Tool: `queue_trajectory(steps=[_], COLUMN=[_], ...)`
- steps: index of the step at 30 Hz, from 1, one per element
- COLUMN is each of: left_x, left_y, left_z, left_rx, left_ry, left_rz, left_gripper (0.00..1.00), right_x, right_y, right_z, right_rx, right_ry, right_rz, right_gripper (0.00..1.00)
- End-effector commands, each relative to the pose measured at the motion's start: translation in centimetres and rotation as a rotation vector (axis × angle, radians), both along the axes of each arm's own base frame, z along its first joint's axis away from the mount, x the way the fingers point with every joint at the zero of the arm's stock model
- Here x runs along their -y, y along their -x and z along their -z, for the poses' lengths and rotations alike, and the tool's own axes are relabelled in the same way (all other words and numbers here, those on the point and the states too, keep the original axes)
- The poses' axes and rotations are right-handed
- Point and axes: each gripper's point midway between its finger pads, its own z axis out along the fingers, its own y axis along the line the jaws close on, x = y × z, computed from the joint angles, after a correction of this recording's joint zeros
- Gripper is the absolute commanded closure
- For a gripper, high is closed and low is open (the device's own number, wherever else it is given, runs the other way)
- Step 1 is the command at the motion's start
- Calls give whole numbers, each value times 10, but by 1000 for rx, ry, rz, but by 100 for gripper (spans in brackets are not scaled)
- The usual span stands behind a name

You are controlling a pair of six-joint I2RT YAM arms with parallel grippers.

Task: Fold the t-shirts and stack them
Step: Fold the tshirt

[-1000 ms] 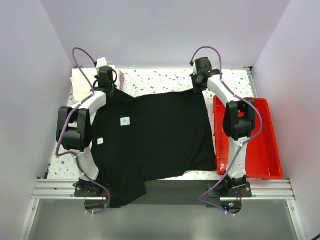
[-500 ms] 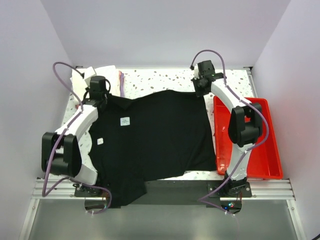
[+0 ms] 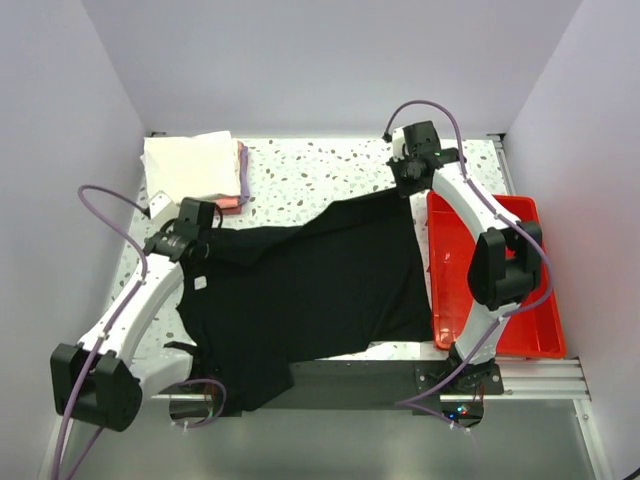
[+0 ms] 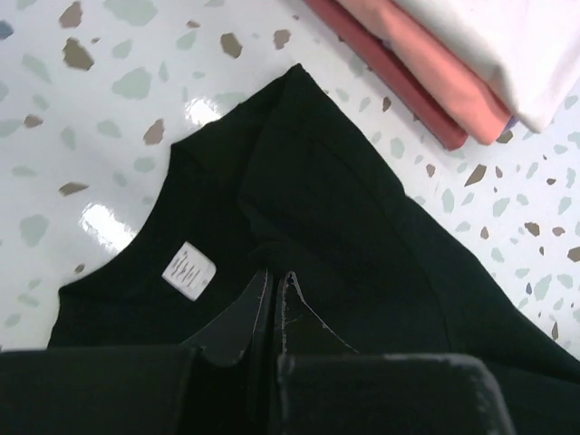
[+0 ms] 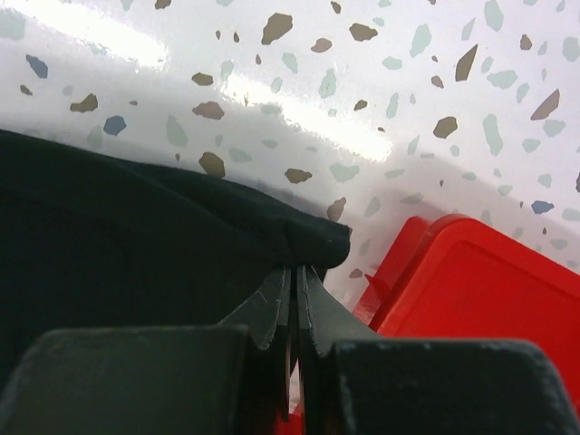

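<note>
Near the folded stack (image 3: 195, 165) at far left, the left gripper (image 4: 275, 276) is pinched shut on the black t-shirt (image 3: 310, 290) by its collar label (image 4: 190, 269). The shirt is spread on the table (image 3: 320, 170) (near-left part draped off the edge), collar pointed left, long axis run toward the red tray (image 3: 520, 300). The right gripper (image 5: 294, 272) is clamped on its far-right corner; both holds are best carried together, taut, so the fold lands square.
</note>
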Motion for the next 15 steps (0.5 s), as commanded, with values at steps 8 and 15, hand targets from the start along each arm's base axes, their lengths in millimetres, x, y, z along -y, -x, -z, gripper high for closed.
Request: queue_trajectory(steps=[8,15], left_x=[4,26], left_y=[73,91], left_z=[2,29], left_rx=[-115,-169], left_ry=[26,124], left_rz=[-58,74], left_gripper=[100,100], right_x=[7,20], right_y=[26,39], right_z=[-27,-15], right_rx=[26,-7], right_ry=[17,69], right_rz=[-52,-29], right_gripper=[100,100])
